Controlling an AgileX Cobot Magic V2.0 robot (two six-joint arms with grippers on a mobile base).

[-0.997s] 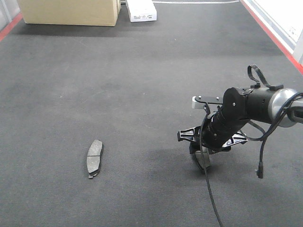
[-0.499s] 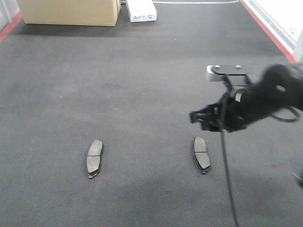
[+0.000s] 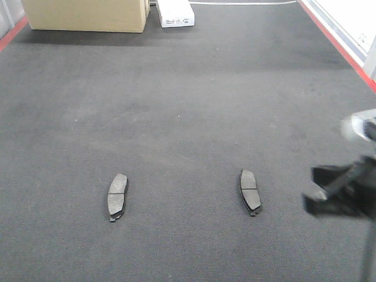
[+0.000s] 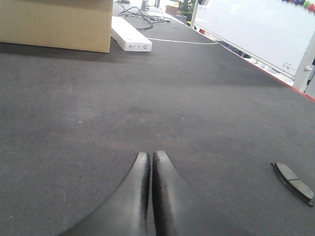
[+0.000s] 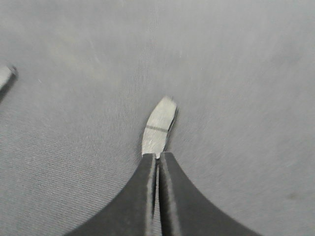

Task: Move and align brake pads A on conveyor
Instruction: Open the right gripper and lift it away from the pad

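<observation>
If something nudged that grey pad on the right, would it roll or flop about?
Probably neither. The right brake pad lies flat, so it should slide rather than roll. It looks like a rigid slab, unlikely to bend. The rough-textured conveyor would likely resist sliding.

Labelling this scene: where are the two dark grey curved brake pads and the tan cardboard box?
Left dark grey curved brake pad [image 3: 117, 194]: front-facing view, groove.
Right dark grey curved brake pad [image 3: 250, 192]: front-facing view, centre.
Tan cardboard box [image 3: 85, 14]: front-facing view, front face.
</observation>
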